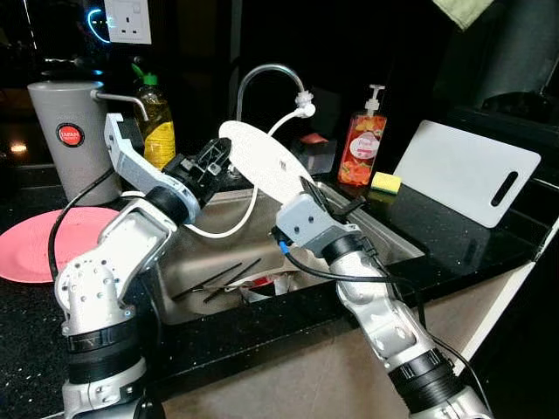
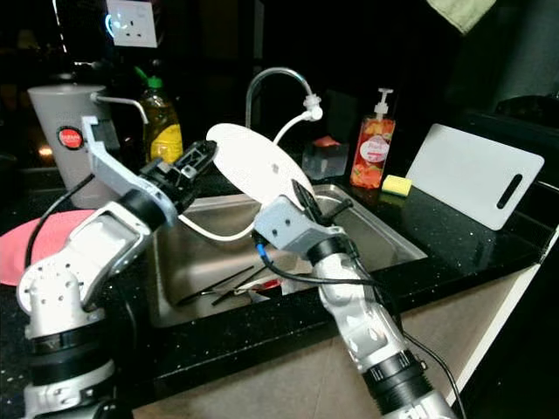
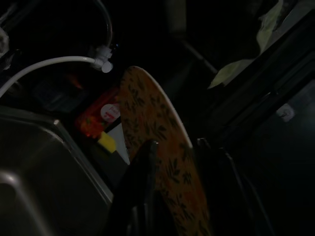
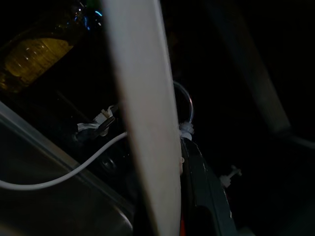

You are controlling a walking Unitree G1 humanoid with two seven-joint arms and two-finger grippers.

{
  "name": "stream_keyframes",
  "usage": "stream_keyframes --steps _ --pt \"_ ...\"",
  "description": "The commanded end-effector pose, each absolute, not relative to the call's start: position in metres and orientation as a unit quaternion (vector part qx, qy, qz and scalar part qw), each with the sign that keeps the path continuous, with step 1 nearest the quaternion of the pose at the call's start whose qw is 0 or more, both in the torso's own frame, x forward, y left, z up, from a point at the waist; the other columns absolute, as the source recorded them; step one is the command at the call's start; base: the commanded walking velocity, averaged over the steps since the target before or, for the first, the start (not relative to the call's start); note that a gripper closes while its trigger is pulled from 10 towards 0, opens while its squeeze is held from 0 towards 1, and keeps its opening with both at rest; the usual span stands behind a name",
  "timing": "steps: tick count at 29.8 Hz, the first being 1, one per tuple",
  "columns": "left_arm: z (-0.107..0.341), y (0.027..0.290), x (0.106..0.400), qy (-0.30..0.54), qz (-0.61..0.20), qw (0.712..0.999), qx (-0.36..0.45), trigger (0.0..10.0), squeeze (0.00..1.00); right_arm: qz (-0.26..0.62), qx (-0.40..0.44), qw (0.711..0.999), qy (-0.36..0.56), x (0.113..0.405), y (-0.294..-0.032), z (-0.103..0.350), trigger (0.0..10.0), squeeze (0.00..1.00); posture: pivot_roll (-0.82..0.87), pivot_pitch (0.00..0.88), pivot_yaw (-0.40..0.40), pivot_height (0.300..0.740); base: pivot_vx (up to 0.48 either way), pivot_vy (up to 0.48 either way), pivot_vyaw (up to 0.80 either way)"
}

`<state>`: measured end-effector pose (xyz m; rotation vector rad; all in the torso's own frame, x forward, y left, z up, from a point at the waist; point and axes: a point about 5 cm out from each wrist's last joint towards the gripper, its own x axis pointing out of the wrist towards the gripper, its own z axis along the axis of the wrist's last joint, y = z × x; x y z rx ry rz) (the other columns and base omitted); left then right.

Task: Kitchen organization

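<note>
Above the stainless steel sink point(image 1: 384, 240), a round plate point(image 1: 266, 161), white underneath with an orange leaf pattern on its face, hangs tilted. The left gripper point(image 1: 212, 159) fingers pinch its rim nearest the grey canister point(image 1: 68, 131), whose red round label is unreadable. The right gripper point(image 1: 325, 202) fingers clamp the opposite edge.

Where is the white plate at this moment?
The plate is held tilted above the sink, below the tap, with the left claw on its left edge and the right claw on its lower right edge.
</note>
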<state>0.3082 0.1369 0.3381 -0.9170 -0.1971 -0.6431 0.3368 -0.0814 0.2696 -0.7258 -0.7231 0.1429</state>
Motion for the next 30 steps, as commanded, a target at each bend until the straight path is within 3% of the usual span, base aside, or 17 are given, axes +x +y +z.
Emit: stream_keyframes --steps 1,2,7,13,18,20,23,30 --pt "0.333 0.137 0.307 -0.084 -0.31 0.847 -0.424 10.0 1.0 0.062 -0.332 0.857 -0.388 0.331 -0.077 0.283 10.0 0.0 -0.07 0.0 -0.066 0.74 0.0 0.0 0.0" --pt "0.335 0.139 0.306 -0.089 -0.312 0.843 -0.429 10.0 0.0 0.061 -0.335 0.857 -0.387 0.332 -0.077 0.283 10.0 0.0 -0.07 0.0 -0.066 0.74 0.0 0.0 0.0" --pt "0.336 0.15 0.306 -0.099 -0.305 0.831 -0.455 10.0 0.0 0.052 -0.338 0.86 -0.378 0.334 -0.081 0.28 10.0 0.0 -0.07 0.0 -0.064 0.74 0.0 0.0 0.0" --pt "0.346 0.184 0.301 -0.158 -0.283 0.844 -0.426 10.0 0.0 0.019 -0.287 0.898 -0.334 0.345 -0.099 0.276 10.0 0.0 -0.06 0.0 -0.063 0.74 0.0 0.0 0.0" --pt "0.35 0.196 0.299 -0.172 -0.267 0.855 -0.409 10.0 0.0 0.011 -0.267 0.908 -0.322 0.348 -0.106 0.275 10.0 0.0 -0.06 0.0 -0.067 0.74 0.0 0.0 0.0" --pt "0.35 0.198 0.299 -0.174 -0.26 0.86 -0.404 10.0 0.0 0.012 -0.225 0.925 -0.306 0.351 -0.109 0.274 10.0 0.0 -0.06 0.0 -0.068 0.74 0.0 0.0 0.0" --pt "0.348 0.2 0.3 -0.168 -0.249 0.871 -0.389 10.0 0.0 0.022 -0.07 0.966 -0.248 0.359 -0.116 0.271 10.0 0.0 -0.06 0.0 -0.071 0.74 0.0 0.0 0.0" --pt "0.343 0.194 0.301 -0.157 -0.249 0.882 -0.369 10.0 0.0 0.02 0.079 0.98 -0.179 0.376 -0.137 0.272 10.0 0.0 -0.05 0.0 -0.077 0.74 0.0 0.0 0.0"
